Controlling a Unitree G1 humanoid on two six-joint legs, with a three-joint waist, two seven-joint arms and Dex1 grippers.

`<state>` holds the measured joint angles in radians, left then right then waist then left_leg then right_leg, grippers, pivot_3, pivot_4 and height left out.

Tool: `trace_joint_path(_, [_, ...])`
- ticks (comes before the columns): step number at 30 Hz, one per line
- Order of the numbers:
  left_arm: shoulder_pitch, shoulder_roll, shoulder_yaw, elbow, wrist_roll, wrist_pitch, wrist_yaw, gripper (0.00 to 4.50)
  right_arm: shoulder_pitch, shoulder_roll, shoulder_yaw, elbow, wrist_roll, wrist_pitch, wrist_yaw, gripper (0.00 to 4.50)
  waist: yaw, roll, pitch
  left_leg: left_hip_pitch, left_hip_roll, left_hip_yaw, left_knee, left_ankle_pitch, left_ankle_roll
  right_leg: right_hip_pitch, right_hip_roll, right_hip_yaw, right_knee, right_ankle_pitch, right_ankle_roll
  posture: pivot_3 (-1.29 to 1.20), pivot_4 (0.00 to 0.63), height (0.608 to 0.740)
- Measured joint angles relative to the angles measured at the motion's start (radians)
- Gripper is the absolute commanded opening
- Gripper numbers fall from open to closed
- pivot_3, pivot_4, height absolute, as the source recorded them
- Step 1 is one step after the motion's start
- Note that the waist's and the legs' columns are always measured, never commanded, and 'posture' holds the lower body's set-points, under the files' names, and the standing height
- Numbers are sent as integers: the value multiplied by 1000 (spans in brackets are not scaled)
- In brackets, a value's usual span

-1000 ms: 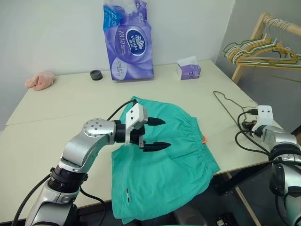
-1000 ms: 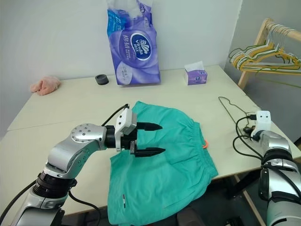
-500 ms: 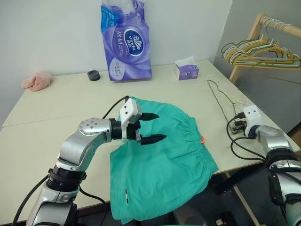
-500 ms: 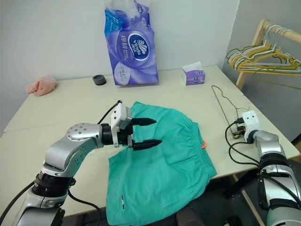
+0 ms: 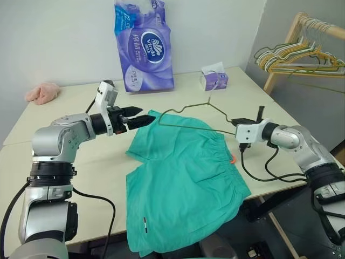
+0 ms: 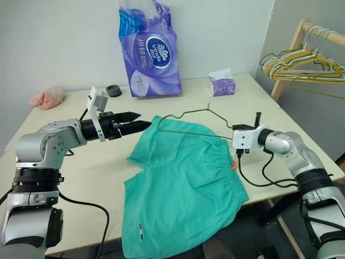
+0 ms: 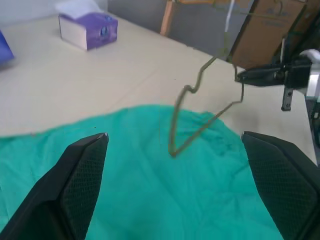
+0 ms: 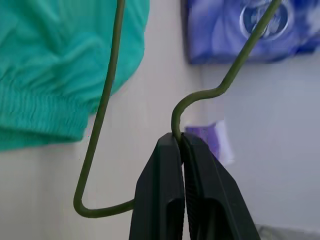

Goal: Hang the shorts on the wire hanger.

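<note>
The right gripper [image 6: 237, 138] has its jaws clamped on the wire hanger [image 6: 186, 122] and holds it up over the shorts [image 6: 183, 183], which lie flat on the bench [image 6: 70, 178] and hang over its 6 o'clock edge. The left gripper [image 6: 141, 121] waits with jaws apart at the shorts' 10 o'clock corner, but I can't tell what the next move is. At 12 o'clock stands a purple pack [image 6: 150, 54] with writing large enough to read.

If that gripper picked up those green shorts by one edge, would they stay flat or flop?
The teal-green fabric shorts would probably flop: they lie wrinkled on the table, with one leg drooping over its front edge. They look light, being thin cloth. By contrast, the thin olive wire hanger keeps its shape in the air, pinched at one end by the right gripper.
</note>
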<state>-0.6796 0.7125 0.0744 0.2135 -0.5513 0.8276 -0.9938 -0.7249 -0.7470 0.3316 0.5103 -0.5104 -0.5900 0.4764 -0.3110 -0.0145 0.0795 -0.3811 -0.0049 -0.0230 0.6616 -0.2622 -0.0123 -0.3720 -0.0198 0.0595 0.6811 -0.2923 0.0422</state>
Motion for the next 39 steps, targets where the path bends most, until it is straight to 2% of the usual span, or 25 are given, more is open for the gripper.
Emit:
trace_joint_path(3, [43,14,-39,-26,2,17,-47,4500,-14,1,23,-6,-56,-87,-43,27,1,0,0,0,0,0,0,0,0,0,-1,0,0,0,0,-305,58,740])
trace_joint_path(8, [109,33,-132,-131,9,11,-134,4500,-24,22,83,-6,-97,-170,-31,27,1,0,0,0,0,0,0,0,0,0,-2,0,0,0,0,-305,58,740])
trace_joint_path(14, [136,65,-171,-189,25,-24,-197,4500,-41,35,95,-5,-98,-191,2,27,1,0,0,0,0,0,0,0,0,0,-2,0,0,0,0,-301,56,740])
trace_joint_path(18, [192,107,-234,-221,97,-108,-238,4500,-41,39,95,-5,-95,-192,21,27,1,0,0,1,0,0,0,0,0,1,-2,0,1,0,0,-302,56,740])
trace_joint_path(21, [206,104,-266,-203,153,-159,-230,3897,-41,41,93,-5,-91,-192,26,0,2,0,0,1,0,0,0,0,0,1,-2,0,0,0,0,-304,56,740])
trace_joint_path(25, [203,80,-266,-168,199,-204,-200,2682,-41,46,93,-6,-65,-191,30,0,3,0,0,1,0,0,1,0,0,1,-2,0,0,0,0,-310,54,740])
trace_joint_path(33, [203,46,-263,-163,197,-203,-195,217,-41,39,82,-9,-54,-188,51,0,0,0,0,1,1,0,0,0,0,0,-2,0,1,0,0,-313,56,740])
trace_joint_path(34, [203,46,-262,-163,197,-202,-195,12,-41,36,81,-9,-50,-188,62,244,-1,0,0,1,1,0,0,0,0,0,-2,0,1,0,0,-313,56,740])
trace_joint_path(36, [204,44,-251,-163,196,-199,-191,0,-38,34,81,-27,-18,-193,85,752,-1,0,0,1,1,-1,0,0,0,0,-2,0,1,0,0,-313,56,740])
trace_joint_path(39, [204,32,-244,-167,195,-196,-192,0,-34,35,80,-66,32,-188,129,1752,-1,0,0,1,1,-1,0,0,0,1,-2,0,1,0,0,-313,57,740])
